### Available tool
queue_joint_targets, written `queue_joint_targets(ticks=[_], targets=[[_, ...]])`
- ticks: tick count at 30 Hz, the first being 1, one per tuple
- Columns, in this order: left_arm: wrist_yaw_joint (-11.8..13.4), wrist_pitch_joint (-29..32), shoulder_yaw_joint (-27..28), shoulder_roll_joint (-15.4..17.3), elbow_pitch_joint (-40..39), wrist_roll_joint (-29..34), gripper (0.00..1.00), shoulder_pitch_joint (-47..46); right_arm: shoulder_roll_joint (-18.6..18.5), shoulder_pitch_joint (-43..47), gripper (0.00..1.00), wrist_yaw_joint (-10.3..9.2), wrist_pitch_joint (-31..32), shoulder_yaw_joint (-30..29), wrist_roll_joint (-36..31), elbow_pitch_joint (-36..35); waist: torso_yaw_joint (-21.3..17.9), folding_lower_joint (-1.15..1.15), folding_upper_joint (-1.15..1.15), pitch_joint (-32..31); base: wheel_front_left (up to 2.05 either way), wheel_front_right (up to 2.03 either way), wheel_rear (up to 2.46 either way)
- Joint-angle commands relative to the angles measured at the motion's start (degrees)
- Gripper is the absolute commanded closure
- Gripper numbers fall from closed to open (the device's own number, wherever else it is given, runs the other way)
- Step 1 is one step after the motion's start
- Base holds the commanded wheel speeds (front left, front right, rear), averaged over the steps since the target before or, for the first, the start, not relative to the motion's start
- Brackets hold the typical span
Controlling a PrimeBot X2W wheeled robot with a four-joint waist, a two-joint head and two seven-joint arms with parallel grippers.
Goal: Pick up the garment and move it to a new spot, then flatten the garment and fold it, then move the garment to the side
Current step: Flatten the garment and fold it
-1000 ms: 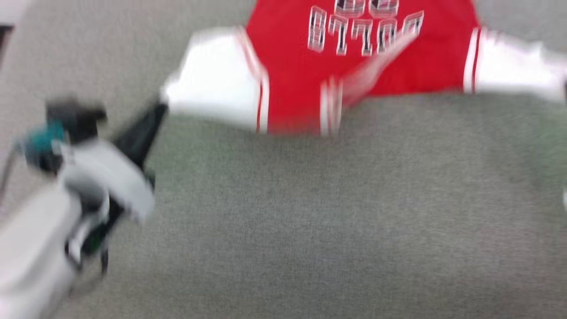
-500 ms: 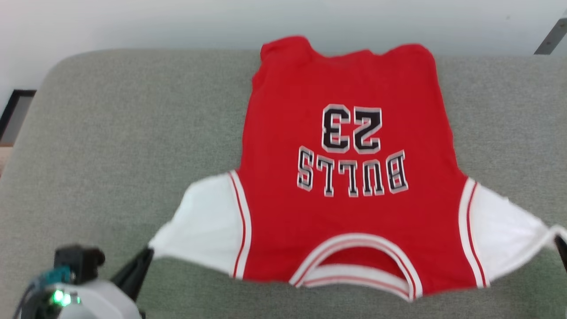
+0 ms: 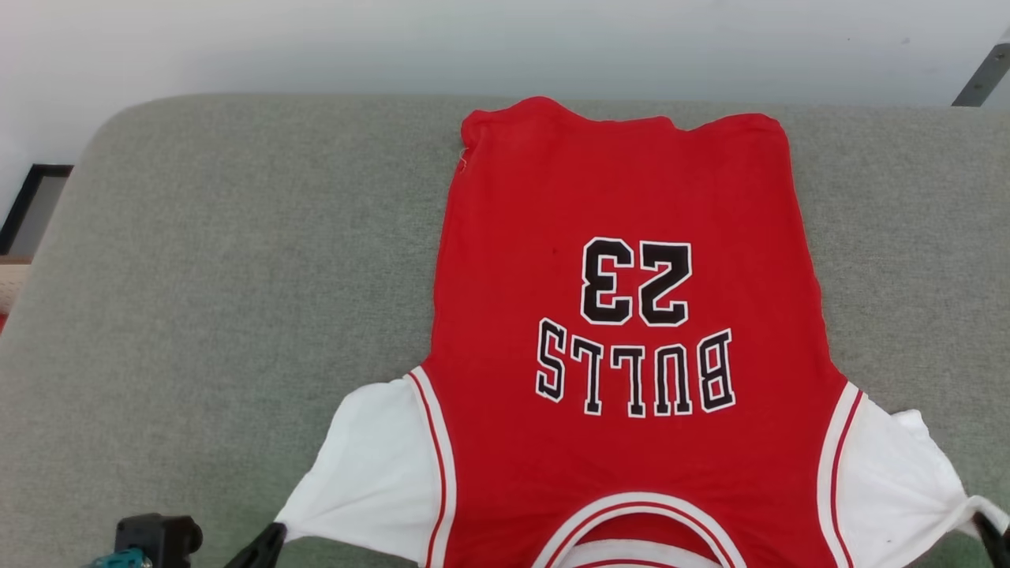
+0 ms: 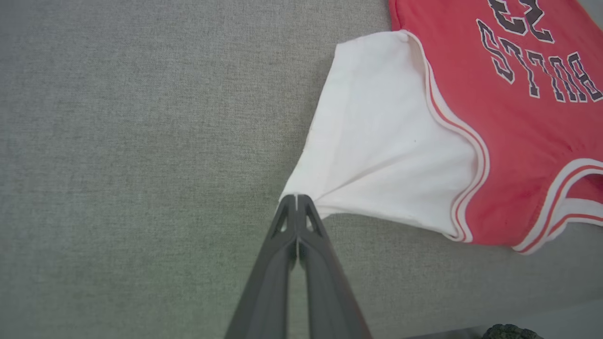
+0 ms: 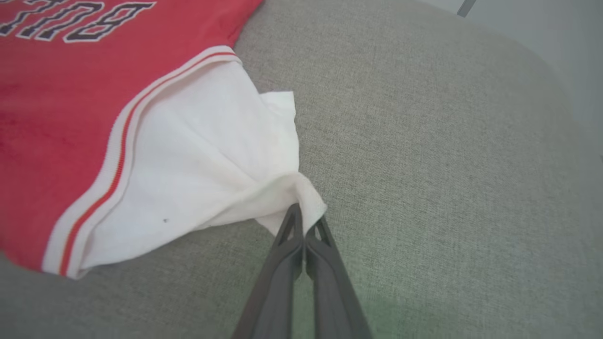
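Two shut grippers and one shirt.

In the head view, the shirt (image 3: 631,331) lies spread on the grey padded surface (image 3: 221,315), print side up and right of the middle. Its hem reaches the far edge, and its collar runs out of the picture toward the near edge. "BULLS" and "23" read upside down from here. The left gripper (image 3: 267,543) is just a dark tip at the corner of the left sleeve (image 3: 371,465), mostly cut off by the frame. The right gripper (image 3: 991,535) is a sliver at the lower right, against the pulled-out corner of the right sleeve (image 3: 899,481). Neither grip can be judged from this view.

In the left wrist view, the fingers (image 4: 275,263) are pressed together with no gap. The left sleeve's corner is caught between their tips, and the white cloth is drawn to a point with creases fanning back toward the red body. The rest of the sleeve slopes up off the surface to the fingers.

In the right wrist view, these fingers (image 5: 325,282) are also clamped tight, on the outer corner of the right sleeve. The cloth bunches and folds over just above the tips. Most of the red body is cut off at the top left.
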Motion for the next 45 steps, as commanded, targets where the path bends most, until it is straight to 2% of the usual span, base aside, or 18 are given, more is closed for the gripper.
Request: queue_joint_targets(ticks=[1, 8, 9, 10, 12, 13, 14, 23, 27, 33, 39, 42, 45], targets=[[0.0, -0.3, 0.0, -0.5, 0.1, -0.3, 1.0, 0.6, -0.2, 0.6, 1.0, -0.06, 0.7, 0.3, 0.6, -0.1, 0.0, 0.0, 0.0, 0.2, 0.0, 0.0, 0.0], [-0.2, -0.6, 0.0, -1.7, 0.5, -0.2, 1.0, -0.3, 0.8, -1.2, 1.0, -0.06, 6.8, 2.6, 3.1, 0.2, -0.3, 0.0, 0.0, 1.3, 0.0, 0.0, 0.0], [-0.2, -0.5, -0.1, -1.9, 0.5, -0.2, 1.0, -0.5, 1.0, -1.7, 0.9, -0.06, 7.7, 2.9, 3.4, 0.1, -0.4, 0.0, 0.0, 1.5, 0.0, 0.0, 0.0], [-0.3, -0.4, -0.2, -2.1, 0.5, 0.0, 1.0, -0.9, 1.3, -2.0, 0.73, -0.06, 8.7, 3.0, 3.8, 0.3, -0.4, 0.0, 0.0, 1.6, 0.0, 0.0, 0.0], [-0.4, -0.2, -0.4, -2.4, 0.7, 0.1, 1.0, -1.4, 1.1, -2.6, 0.55, -0.06, 11.4, 3.5, 3.7, 0.9, -0.5, 0.0, 0.0, 1.8, 0.0, 0.0, 0.0], [-0.5, -0.1, -0.5, -2.6, 0.7, 0.3, 1.0, -1.7, 1.0, -2.9, 0.3, -0.06, 12.6, 3.6, 3.4, 1.3, -0.6, 0.0, 0.0, 1.9, 0.0, 0.0, 0.0], [-0.6, -0.1, -0.5, -2.7, 0.7, 0.6, 1.0, -1.9, 0.7, -3.3, 0.0, -0.06, 13.5, 4.2, 3.1, 1.2, -0.6, 0.0, 0.0, 2.0, 0.0, 0.0, 0.0], [-1.0, -0.2, -0.7, -3.8, 1.3, 1.0, 1.0, -3.5, -1.9, -5.9, 0.0, 0.0, 21.7, 6.8, 6.3, 1.9, -0.7, 0.0, 0.0, 2.6, 0.0, 0.0, 0.0], [-1.2, -0.4, -0.6, -4.0, 1.2, 1.0, 1.0, -3.7, -3.6, -6.5, 0.0, -0.01, 24.8, 5.8, 9.0, -0.5, -0.8, 0.0, 0.0, 2.8, 0.0, 0.0, 0.0], [-1.5, -0.7, -0.9, -4.5, 0.8, 1.5, 1.0, -4.1, -7.4, -11.2, 0.0, -0.02, 32.0, 2.4, 13.5, -8.8, -0.3, 0.0, 0.0, 3.0, 0.0, 0.0, 0.0], [-2.0, -0.5, -1.5, -5.3, 0.2, 2.6, 1.0, -5.8, -9.8, -22.3, 0.0, -0.02, 36.6, 2.1, 14.0, -13.5, 1.7, 0.0, 0.0, 4.2, 0.0, 0.0, 0.0], [-2.5, -0.1, -2.0, -6.1, 0.2, 3.4, 1.0, -7.2, -10.2, -29.8, 0.0, -0.02, 36.9, 3.6, 13.7, -12.0, 3.3, 0.0, 0.0, 5.2, 0.0, 0.0, 0.0], [-3.3, 0.4, -2.9, -7.4, 0.6, 4.5, 1.0, -9.4, -10.1, -37.3, 0.0, -0.04, 36.2, 5.5, 12.8, -7.5, 5.4, 0.0, 0.0, 6.2, 0.0, 0.0, 0.0]])
